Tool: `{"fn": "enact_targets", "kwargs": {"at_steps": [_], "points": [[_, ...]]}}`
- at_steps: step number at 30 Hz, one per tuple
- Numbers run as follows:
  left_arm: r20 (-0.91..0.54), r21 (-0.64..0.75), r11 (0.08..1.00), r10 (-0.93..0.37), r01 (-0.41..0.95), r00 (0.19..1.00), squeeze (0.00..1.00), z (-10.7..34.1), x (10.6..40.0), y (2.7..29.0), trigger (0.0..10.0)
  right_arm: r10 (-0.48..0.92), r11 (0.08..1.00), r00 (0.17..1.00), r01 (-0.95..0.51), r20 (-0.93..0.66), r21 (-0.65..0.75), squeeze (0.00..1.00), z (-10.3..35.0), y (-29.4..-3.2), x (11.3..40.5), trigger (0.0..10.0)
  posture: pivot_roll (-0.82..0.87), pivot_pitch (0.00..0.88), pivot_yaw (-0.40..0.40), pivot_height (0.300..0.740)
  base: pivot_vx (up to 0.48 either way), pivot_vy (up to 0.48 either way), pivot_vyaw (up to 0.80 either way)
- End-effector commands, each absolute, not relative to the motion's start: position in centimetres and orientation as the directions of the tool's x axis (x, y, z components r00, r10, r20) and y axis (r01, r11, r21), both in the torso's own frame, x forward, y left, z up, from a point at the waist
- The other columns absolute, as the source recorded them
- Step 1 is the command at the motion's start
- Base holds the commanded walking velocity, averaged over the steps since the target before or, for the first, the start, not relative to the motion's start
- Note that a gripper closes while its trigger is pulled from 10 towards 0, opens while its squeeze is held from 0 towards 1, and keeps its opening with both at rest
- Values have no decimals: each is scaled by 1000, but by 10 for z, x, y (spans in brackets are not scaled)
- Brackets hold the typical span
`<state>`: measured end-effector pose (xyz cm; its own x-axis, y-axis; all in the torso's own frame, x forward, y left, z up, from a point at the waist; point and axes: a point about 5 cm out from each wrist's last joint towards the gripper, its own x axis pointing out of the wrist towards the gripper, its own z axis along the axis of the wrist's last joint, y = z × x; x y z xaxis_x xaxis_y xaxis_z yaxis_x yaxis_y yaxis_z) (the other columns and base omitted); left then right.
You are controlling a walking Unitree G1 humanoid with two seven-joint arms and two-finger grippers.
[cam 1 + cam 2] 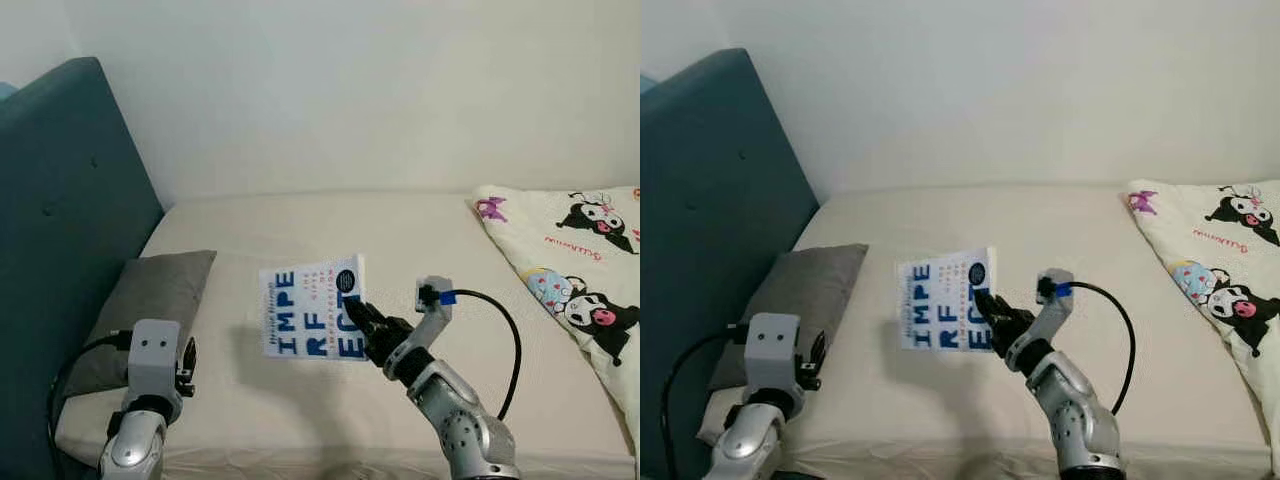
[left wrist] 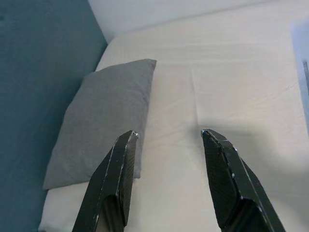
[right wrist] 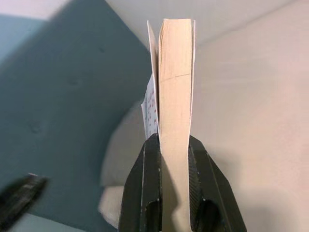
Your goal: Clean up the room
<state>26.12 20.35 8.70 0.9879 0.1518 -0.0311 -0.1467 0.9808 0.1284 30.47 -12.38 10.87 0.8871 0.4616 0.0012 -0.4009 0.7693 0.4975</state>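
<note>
Item one: white paperback book with blue block lettering on its cover [image 1: 312,312]. I had it held upright above the cream-sheeted mattress [image 1: 300,225], clear of the sheet, its shadow falling beneath it. Its lower corner sat in the right gripper [image 1: 362,322]; in the right wrist view both black fingers [image 3: 145,193] were pressed flat against the two covers, page block between them, clamped tight.

Item two: left gripper [image 2: 169,145], raised low at the bed's near edge, fingers spread wide with nothing between them, pointing toward the grey rectangular pillow [image 1: 150,310].

Item three: that pillow, lying flat by the teal upholstered headboard [image 1: 60,230].

Item four: cream quilt printed with black-and-white cartoon figures [image 1: 580,270], rumpled across the mattress's right side.

Progress, as I judged it: the book was lifted but not put anywhere, so one pick was half done. Placing it remained, and the quilt appeared unstraightened. I saw no shelf or table to receive the book.
</note>
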Motion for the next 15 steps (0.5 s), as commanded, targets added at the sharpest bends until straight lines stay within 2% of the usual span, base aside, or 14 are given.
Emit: {"fn": "enact_targets", "kwargs": {"at_steps": [1, 15], "points": [[-42, 131, 980, 159, -153, 986, 0, 82, 258, 203, 10000, 437, 796, 899, -390, 7, 463, 0, 108, -125, 305, 10000, 37, 111, 18, 710, 0, 0, 0], [-34, 125, 979, 165, -160, 986, 0, 83, 261, 199, 10000, 447, 785, 892, -425, 63, 451, 0, 110, -122, 305, 10000, 31, 110, 21, 710, 0, 0, 0]]}}
